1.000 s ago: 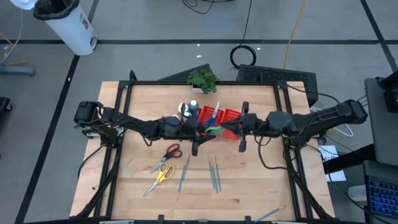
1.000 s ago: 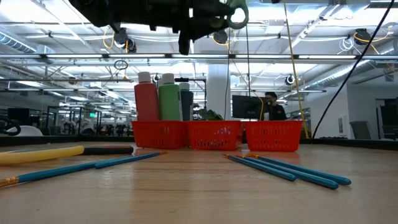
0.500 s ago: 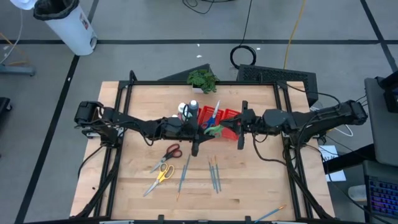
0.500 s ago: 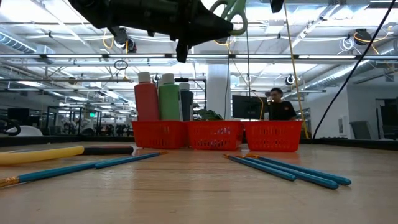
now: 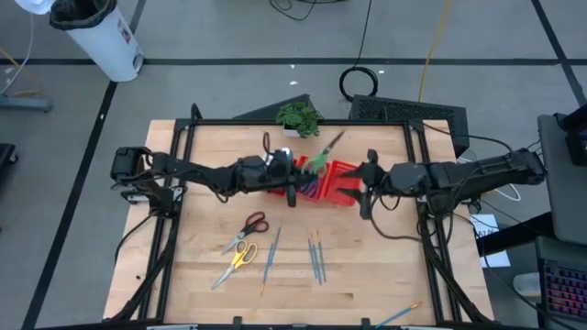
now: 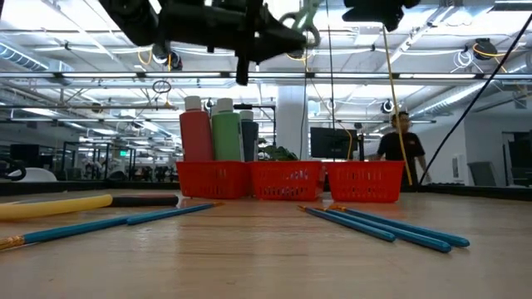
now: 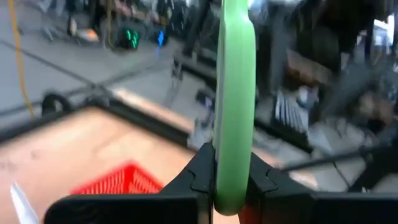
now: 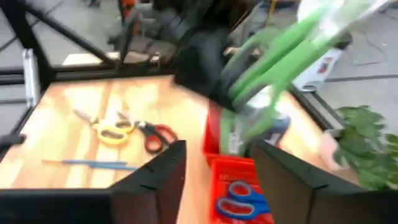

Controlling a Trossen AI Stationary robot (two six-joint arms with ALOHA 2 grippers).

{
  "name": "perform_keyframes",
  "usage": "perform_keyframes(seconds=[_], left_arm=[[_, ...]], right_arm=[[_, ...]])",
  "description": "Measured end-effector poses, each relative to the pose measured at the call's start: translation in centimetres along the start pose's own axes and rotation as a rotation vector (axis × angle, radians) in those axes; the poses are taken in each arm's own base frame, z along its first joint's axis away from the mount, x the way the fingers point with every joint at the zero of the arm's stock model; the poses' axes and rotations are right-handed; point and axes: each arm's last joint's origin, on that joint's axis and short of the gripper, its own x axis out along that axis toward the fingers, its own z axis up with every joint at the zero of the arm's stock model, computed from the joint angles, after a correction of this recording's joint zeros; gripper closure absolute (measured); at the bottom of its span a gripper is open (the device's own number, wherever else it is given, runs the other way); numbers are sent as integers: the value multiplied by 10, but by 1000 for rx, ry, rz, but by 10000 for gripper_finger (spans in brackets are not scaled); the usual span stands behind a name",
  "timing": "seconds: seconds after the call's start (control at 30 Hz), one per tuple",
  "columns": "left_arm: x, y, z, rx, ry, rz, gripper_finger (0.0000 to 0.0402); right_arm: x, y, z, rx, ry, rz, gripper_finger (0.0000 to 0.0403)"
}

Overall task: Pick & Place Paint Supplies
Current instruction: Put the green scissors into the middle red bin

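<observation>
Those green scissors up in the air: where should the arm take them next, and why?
Probably lower them into the red tray, in the part where the blue scissors already lie. The left gripper is shut on the green scissors and holds them above that tray, while the right gripper has opened and sits clear beside it, so the handover looks done.

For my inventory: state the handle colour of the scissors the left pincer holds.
Green scissors, clearest in the left wrist view.

Both arms face each other above the red trays (image 5: 337, 171); scissors (image 5: 240, 257) and brushes (image 5: 316, 255) clutter the tabletop (image 5: 385, 275) in front.
</observation>
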Motion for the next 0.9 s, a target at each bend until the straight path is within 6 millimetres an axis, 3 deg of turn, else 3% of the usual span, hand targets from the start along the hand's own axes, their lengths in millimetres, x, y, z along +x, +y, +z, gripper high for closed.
perform_keyframes(seconds=[0.13,0.3,0.47,0.63,0.73,0.9], left_arm=[[0,-1,0,1,2,-16,372],[-1,-8,-4,36,17,-33,372],[-1,-14,-6,65,25,-54,372],[-2,-17,-8,90,30,-65,372],[-2,-19,-9,90,37,-84,372],[-3,-25,-11,90,48,-111,372]], right_arm=[[0,-1,1,4,-13,-35,195],[-9,-7,16,9,-158,-132,196],[-37,-30,41,126,-251,-83,203],[-60,-51,62,188,-225,42,199],[-59,-56,73,183,-171,82,198],[-41,-56,88,134,2,118,205]])
